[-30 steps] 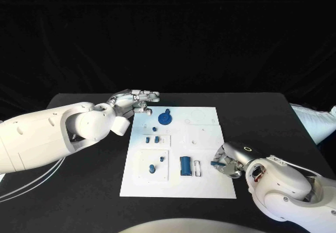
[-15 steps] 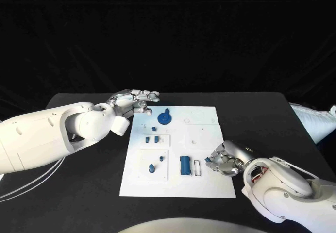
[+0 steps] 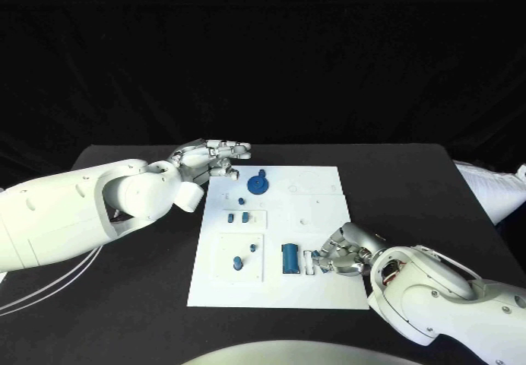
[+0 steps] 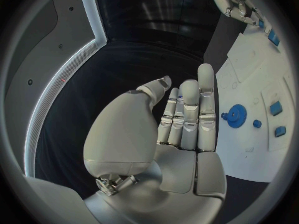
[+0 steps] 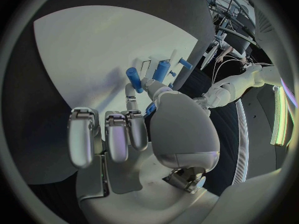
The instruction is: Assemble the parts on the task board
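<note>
- Task board lies flat in the middle of the black counter, with the blue parts spread over its left half and its right half mostly bare.
- Nearest the robot, the right robot hand sits low over the board's near right area. Its fingers are curled in tight and the fingertips point at a narrow white slot.
- From the right wrist view a sliver of blue shows between thumb and finger, so I take it this robot hand is pinching a small part. I can't make out the part's shape.
- Just left of the slot stands a long blue block, very near those fingertips.
- What could go wrong: the curled fingers could nudge the block or catch the slot's edge as the part goes down. A shallow pinch could also let the part tip or drop onto the board.
- Further left on the near panel lie a drop-shaped piece and a tiny peg, well apart from the working hand.
- Mid-board are two small blue pieces side by side, with another peg just beyond them.
- Near the far edge sits a blue gear.
- Farthest off, the left robot hand hovers by the board's far left corner. It is empty, with its fingers stretched out alongside each other and the thumb apart. It touches nothing, but a drift toward the board could brush the gear.
</note>
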Motion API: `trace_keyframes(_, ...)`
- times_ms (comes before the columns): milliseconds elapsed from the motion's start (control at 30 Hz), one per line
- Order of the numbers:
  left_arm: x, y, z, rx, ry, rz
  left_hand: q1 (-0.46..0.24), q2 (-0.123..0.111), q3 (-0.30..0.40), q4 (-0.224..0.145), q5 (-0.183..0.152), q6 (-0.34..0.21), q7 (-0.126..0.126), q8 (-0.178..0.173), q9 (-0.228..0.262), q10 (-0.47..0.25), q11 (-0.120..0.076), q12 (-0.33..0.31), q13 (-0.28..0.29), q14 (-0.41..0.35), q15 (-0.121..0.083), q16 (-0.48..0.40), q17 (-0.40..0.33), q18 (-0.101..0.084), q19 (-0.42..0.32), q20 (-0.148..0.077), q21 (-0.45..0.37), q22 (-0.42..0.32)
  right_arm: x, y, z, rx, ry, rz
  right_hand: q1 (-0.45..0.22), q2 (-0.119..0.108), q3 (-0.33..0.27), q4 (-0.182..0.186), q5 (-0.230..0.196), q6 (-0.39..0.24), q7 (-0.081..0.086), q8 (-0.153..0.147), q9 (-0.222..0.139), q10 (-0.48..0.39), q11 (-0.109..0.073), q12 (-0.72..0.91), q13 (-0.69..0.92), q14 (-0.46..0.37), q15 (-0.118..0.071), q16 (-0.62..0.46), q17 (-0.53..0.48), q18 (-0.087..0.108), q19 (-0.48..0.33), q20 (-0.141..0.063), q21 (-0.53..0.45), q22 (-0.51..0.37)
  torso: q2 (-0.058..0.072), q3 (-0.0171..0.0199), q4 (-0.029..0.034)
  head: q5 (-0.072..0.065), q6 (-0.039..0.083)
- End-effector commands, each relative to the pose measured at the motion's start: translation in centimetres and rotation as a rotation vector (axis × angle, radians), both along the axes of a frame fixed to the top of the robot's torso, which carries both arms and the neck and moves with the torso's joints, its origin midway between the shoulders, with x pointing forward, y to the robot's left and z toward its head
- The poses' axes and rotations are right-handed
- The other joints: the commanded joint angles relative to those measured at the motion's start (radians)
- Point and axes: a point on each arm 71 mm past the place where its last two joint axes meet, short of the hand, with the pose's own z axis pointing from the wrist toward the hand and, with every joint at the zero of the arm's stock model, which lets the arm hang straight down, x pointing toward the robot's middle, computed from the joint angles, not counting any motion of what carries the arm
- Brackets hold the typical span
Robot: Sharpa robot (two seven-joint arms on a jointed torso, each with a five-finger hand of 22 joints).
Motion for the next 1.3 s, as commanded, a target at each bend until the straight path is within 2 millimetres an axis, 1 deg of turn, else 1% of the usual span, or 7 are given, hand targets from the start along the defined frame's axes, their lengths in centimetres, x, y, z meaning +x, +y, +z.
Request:
trace_keyframes(33,-0.1,-0.4,0.1,-0.011,-0.007,-0.024,0.002,0.011,-0.002,-0.005,0.005,-0.005,-0.002,0.007,0.001,-0.007,0.000,0.004,-0.001,-0.006,-0.001,0.002,-0.001,0.018,0.002,0.006,-0.005,-0.001,0.0,0.0,-0.5,0.000,0.055,-0.027,-0.019,0.001,-0.015,0.003,0.022,0.025,-0.014,0.007,0.006,0.078,-0.010,0.002,0.217,0.106,-0.007,0.004,0.263,-0.014,0.045,-0.009,0.004,0.106,0.000,0.0000,-0.0005,0.002,0.000)
trace_keyframes(133,-0.1,-0.4,0.1,-0.011,-0.007,-0.025,0.002,0.011,-0.002,-0.005,0.005,-0.005,-0.002,0.007,0.001,-0.007,0.000,0.004,-0.001,-0.006,-0.001,0.002,-0.001,0.018,0.002,0.006,-0.005,-0.001,0.1,0.1,-0.6,0.001,0.057,-0.028,-0.024,0.003,-0.025,0.005,0.038,0.025,-0.015,0.008,0.009,0.078,-0.011,0.002,0.218,0.106,-0.008,0.004,0.263,-0.014,0.045,-0.010,0.004,0.106,0.000,-0.0002,0.0002,0.002,0.000)
trace_keyframes(300,-0.1,-0.4,0.1,-0.011,-0.006,-0.027,0.002,0.011,-0.002,-0.005,0.005,-0.005,-0.002,0.007,0.001,-0.007,0.000,0.004,-0.001,-0.006,-0.001,0.002,-0.001,0.018,0.002,0.006,-0.005,-0.001,0.1,0.4,-0.6,0.005,0.059,-0.019,-0.025,0.003,-0.029,0.006,0.042,0.026,-0.015,0.008,0.010,0.078,-0.011,0.002,0.218,0.106,-0.009,0.004,0.263,-0.014,0.045,-0.010,0.005,0.106,0.001,0.0007,-0.0006,0.004,0.000)
trace_keyframes(633,-0.1,-0.4,0.1,-0.011,-0.005,-0.030,0.002,0.011,-0.002,-0.005,0.005,-0.005,-0.002,0.007,0.001,-0.007,0.000,0.004,-0.001,-0.006,-0.001,0.002,-0.001,0.018,0.002,0.006,-0.005,-0.001,0.1,0.8,-0.8,-0.013,0.080,0.009,-0.046,0.011,-0.059,0.022,0.055,0.038,-0.020,0.016,0.021,0.078,-0.015,-0.001,0.216,0.106,-0.012,0.004,0.263,-0.014,0.045,-0.013,0.004,0.106,0.000,0.0005,-0.0009,0.006,-0.002)
trace_keyframes(700,-0.2,-0.4,0.1,-0.011,-0.004,-0.031,0.002,0.011,-0.002,-0.005,0.005,-0.005,-0.002,0.007,0.001,-0.007,0.000,0.004,-0.001,-0.006,-0.001,0.002,-0.001,0.018,0.002,0.006,-0.005,-0.001,0.1,0.9,-0.8,-0.014,0.081,0.013,-0.053,0.013,-0.075,0.027,0.076,0.040,-0.023,0.018,0.027,0.078,-0.017,-0.003,0.216,0.106,-0.013,0.004,0.263,-0.014,0.045,-0.015,0.004,0.107,0.001,0.0008,-0.0010,0.007,-0.002)
trace_keyframes(800,-0.2,-0.5,0.1,-0.010,-0.005,-0.033,0.002,0.011,-0.002,-0.005,0.005,-0.005,-0.002,0.007,0.001,-0.008,0.000,0.005,-0.001,-0.006,-0.001,0.002,-0.003,0.019,0.002,0.006,-0.006,-0.001,0.1,1.0,-0.8,-0.013,0.078,0.016,-0.053,0.014,-0.082,0.028,0.083,0.041,-0.024,0.019,0.029,0.078,-0.017,-0.003,0.216,0.106,-0.014,0.004,0.263,-0.014,0.045,-0.015,0.004,0.106,0.000,0.0007,-0.0015,0.007,-0.002)
trace_keyframes(1300,-0.2,-0.5,0.1,-0.004,-0.005,-0.041,0.002,0.012,-0.002,-0.006,0.005,-0.005,-0.002,0.008,0.001,-0.009,0.000,0.007,-0.001,-0.007,-0.001,0.002,-0.004,0.019,0.002,0.006,-0.006,-0.002,0.4,1.1,-1.1,-0.031,0.079,0.026,-0.071,0.022,-0.124,0.049,0.079,0.046,-0.027,0.025,0.043,0.078,-0.020,-0.006,0.215,0.106,-0.017,0.004,0.263,-0.014,0.045,-0.018,0.003,0.106,0.000,0.0008,-0.0008,0.010,-0.003)
